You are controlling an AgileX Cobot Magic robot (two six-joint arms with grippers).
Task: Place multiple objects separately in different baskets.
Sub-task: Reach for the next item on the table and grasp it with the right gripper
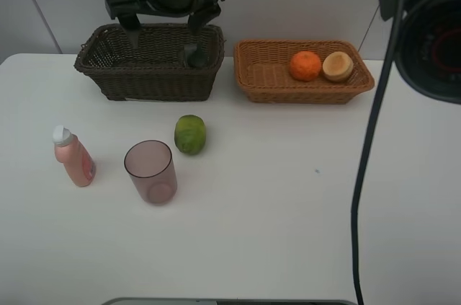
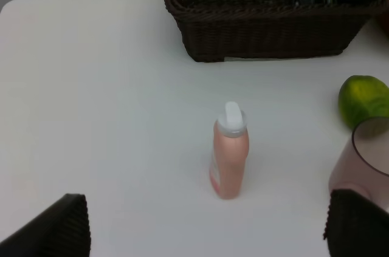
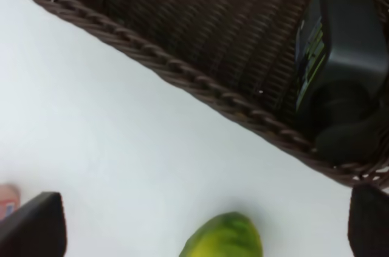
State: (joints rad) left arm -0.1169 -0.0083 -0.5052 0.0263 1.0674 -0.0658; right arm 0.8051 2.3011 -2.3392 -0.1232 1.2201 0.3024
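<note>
Probably the pink bottle [image 2: 231, 158] is the risky one; it stands upright on the table [image 2: 121, 117], tall and narrow, straight ahead of the left gripper [image 2: 209, 208], and I think a finger arriving off centre could tip it and make it roll; the cup [image 2: 364, 160] stands very near one finger of this gripper, so a careless advance might knock it too. The bottle looks smooth; its white cap sits a little slanted, and a label shows low on its side. The left gripper is spread wide and holds nothing; the right gripper [image 1: 164, 25] is also spread wide and empty, hanging above the dark basket [image 1: 148, 83], where a grey bottle [image 3: 340, 44] sits below it; the green fruit [image 1: 190, 134] rests on the robot's side of that gripper; the orange basket [image 1: 302, 93], to its right, holds a mandarin [image 1: 305, 65] and a paler fruit [image 1: 337, 66].
</note>
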